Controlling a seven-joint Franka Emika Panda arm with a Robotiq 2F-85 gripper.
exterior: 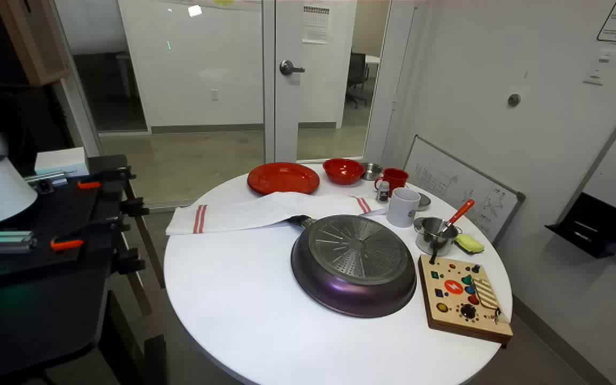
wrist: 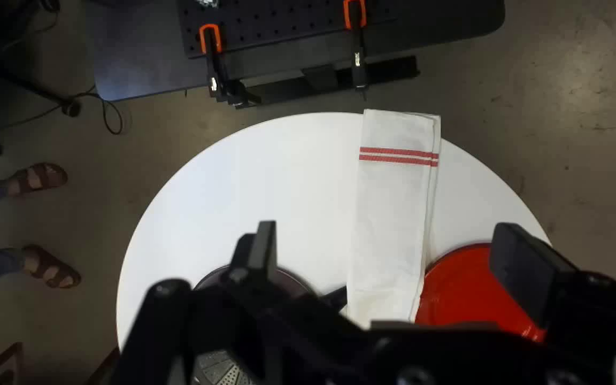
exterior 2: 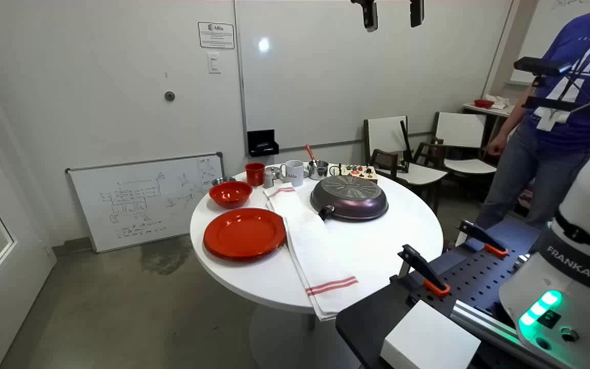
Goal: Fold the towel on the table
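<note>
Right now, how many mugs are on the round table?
2: the red mug near the red bowl, and the white mug near the steel pot. I can't see under the upside-down pan.

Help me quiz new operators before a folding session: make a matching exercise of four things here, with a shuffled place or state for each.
1. towel
2. pan
3. claw
4. red-handled utensil

A. open, holding nothing
B. leaning in the metal pot
C. striped, one end past the edge of the table
D. lying bottom up

Pairs: 1-C; 2-D; 3-A; 4-B
</note>
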